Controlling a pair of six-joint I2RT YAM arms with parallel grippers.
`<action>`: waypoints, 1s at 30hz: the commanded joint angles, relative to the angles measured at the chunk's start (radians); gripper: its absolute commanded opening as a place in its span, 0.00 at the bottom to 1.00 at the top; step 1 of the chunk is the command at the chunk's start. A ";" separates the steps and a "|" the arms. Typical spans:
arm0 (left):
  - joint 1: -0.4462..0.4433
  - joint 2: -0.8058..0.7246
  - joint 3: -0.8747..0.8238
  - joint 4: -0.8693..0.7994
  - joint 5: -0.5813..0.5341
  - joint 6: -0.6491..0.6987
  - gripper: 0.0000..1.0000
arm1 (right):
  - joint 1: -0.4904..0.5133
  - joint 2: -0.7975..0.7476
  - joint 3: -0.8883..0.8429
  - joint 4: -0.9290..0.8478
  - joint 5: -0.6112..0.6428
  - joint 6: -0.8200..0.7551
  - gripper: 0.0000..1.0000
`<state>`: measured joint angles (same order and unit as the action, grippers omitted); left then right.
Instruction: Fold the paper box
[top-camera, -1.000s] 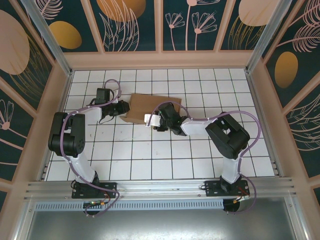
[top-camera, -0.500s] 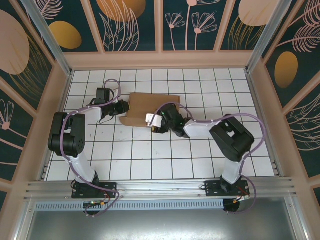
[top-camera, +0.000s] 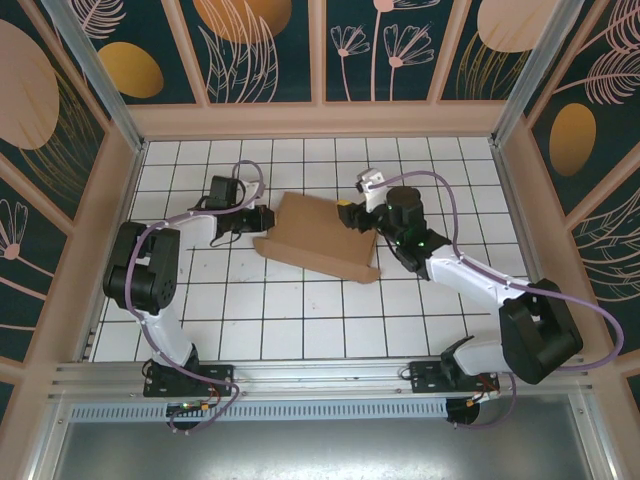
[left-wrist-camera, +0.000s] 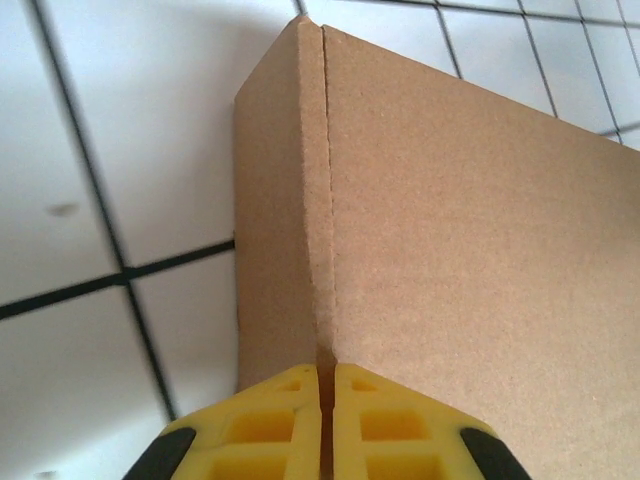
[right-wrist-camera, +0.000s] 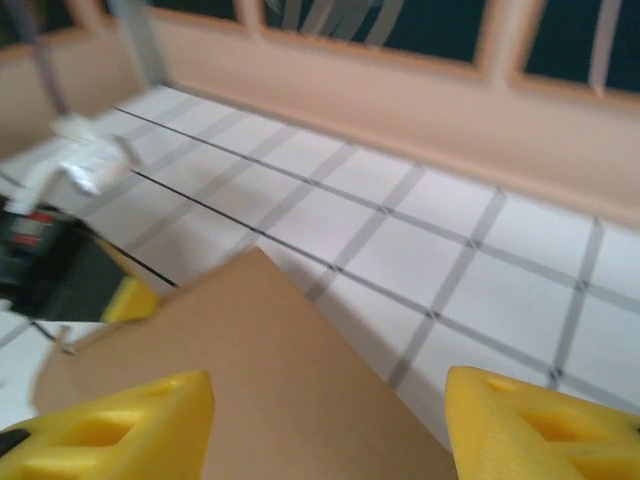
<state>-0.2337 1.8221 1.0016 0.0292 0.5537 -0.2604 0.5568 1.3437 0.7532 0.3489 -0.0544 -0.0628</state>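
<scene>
Since a second ago the right arm has swung off the near side of the box and round to its far right corner, and the box itself has turned on the table: its long edges then ran nearly level across the top view, and now they slant down to the right, with a narrow flap standing up along the near edge. The left gripper has edged a little to the right with the box's left corner. That gripper is closed, its yellow fingertips pressed together with only a hairline between them, right at the foot of a crease where a narrow side panel meets the broad face of the box; whether a sliver of cardboard is caught between them I cannot tell. The right gripper stands partly open and holds nothing; in its wrist view the two yellow tips sit far apart at the lower corners, with a corner of the box lying between and below them, apart from both. The box lies mid-table, between the two grippers. From above, its far right corner is covered by the right gripper. The left wrist view cuts the box off at the right and bottom. The right wrist view is blurred, and the dark shape with a yellow patch at its left edge is too smeared to name.
</scene>
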 joint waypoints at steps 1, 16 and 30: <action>-0.015 0.037 -0.010 -0.102 0.037 0.044 0.09 | -0.037 0.002 -0.023 -0.096 0.189 0.186 0.64; 0.076 0.124 -0.021 -0.100 0.128 0.005 0.08 | -0.277 -0.024 -0.135 -0.175 -0.184 0.578 0.91; 0.102 0.174 -0.018 -0.109 0.140 0.004 0.03 | -0.340 0.056 -0.243 0.042 -0.488 0.689 0.99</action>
<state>-0.1371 1.9194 1.0237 0.0528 0.8257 -0.2668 0.2192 1.3682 0.5316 0.2893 -0.4141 0.5869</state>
